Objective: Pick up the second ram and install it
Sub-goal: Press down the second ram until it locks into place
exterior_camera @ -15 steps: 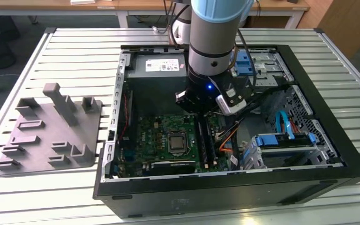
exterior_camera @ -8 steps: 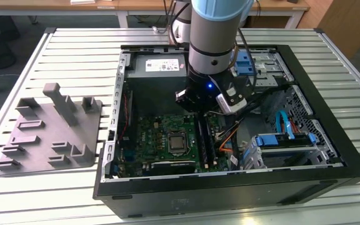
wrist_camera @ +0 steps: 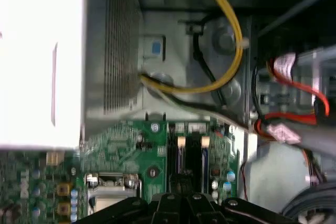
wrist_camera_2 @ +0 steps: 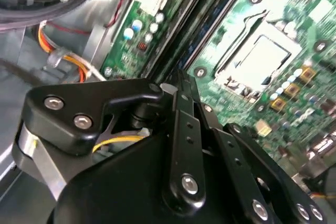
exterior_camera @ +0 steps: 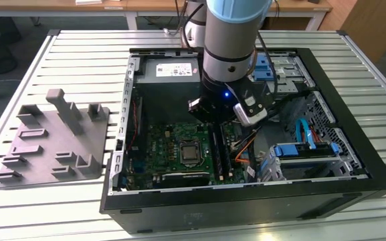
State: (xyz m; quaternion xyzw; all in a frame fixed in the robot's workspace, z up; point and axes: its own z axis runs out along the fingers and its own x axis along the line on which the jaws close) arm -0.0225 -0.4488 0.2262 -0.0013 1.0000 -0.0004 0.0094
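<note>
On the exterior view's left you see the grey moulded plastic block (exterior_camera: 54,140) lying on the slatted white surface (exterior_camera: 18,198), beside the open black computer case (exterior_camera: 354,170). Your gripper (wrist_camera_2: 181,85) hangs over the green motherboard (exterior_camera: 173,150) by its memory slots (wrist_camera: 190,156). The gripper is closed, but you cannot tell where the second ram is.

Motherboard (exterior_camera: 179,150) inside case (exterior_camera: 354,165); block (exterior_camera: 52,145) at exterior view's left.
</note>
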